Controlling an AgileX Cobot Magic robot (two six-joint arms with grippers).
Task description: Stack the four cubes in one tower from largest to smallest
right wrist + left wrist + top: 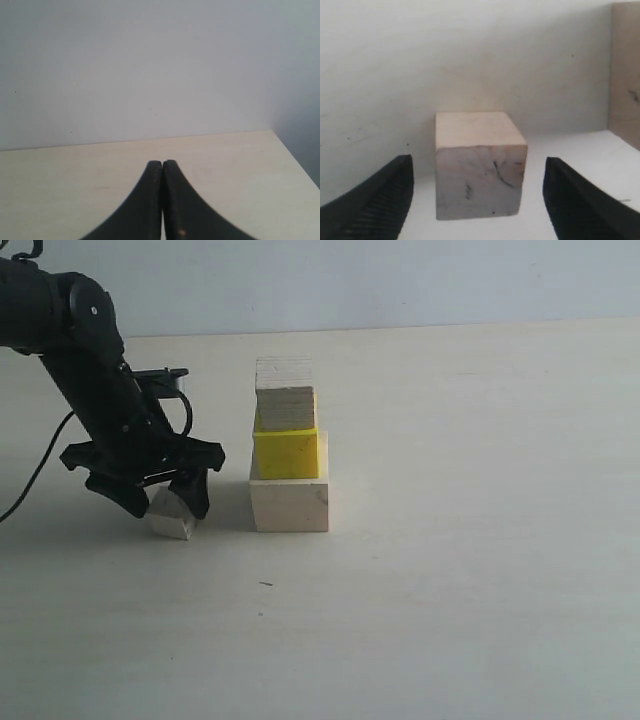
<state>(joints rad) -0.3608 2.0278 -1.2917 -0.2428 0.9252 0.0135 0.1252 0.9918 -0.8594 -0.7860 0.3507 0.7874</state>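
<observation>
- Nearest the exterior camera, the left gripper (168, 506) hangs low over the table (450, 620). Its arm (80, 350) is cut off at the picture's left edge.
- Its fingers (375, 205) stand spread on either side of the small cube (480, 165), clear of both faces in the wrist view. In the exterior view the dark fingers cover part of that cube, which is on the table just left of the large pale cube (290, 504).
- Three cubes make one column: the large pale cube at the base, the yellow cube (287, 453) on it, and the striped-grain cube (286, 405) on top. The striped-grain cube's upper part washes out against the pale table.
- Count: four cubes, three of bare wood and one yellow.
- Right gripper (163, 167) shows only in its own wrist view, with its fingers pressed together. Of the two grippers, one appears in the exterior view.
</observation>
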